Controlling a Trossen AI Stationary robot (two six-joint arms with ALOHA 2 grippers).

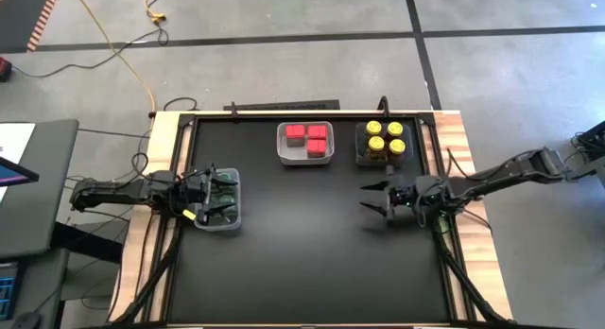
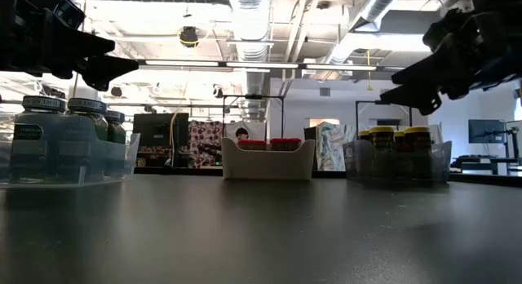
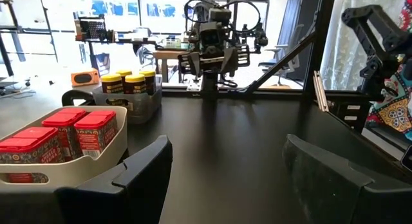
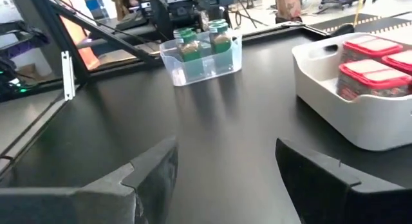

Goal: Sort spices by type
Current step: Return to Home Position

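Observation:
Three red square-topped boxes (image 1: 306, 135) sit in a white tray (image 1: 282, 149) at the far middle. Several yellow-lidded jars (image 1: 385, 138) stand in a clear tray (image 2: 356, 161) at the far right. Green-lidded jars (image 4: 203, 40) stand in a clear tray (image 1: 233, 220) at the left. My left gripper (image 1: 216, 197) hovers open over that tray, pointing level, nothing between its fingers (image 3: 145, 169). My right gripper (image 1: 364, 199) hangs open above the table at the right, near side of the yellow jars, with nothing between its fingers (image 4: 151, 169).
The black tabletop (image 1: 302, 263) stretches between the three trays and toward the near edge. A raised dark frame (image 1: 284, 116) and wooden borders (image 1: 463, 140) ring the table. A monitor stand (image 1: 38, 178) is beyond the left edge.

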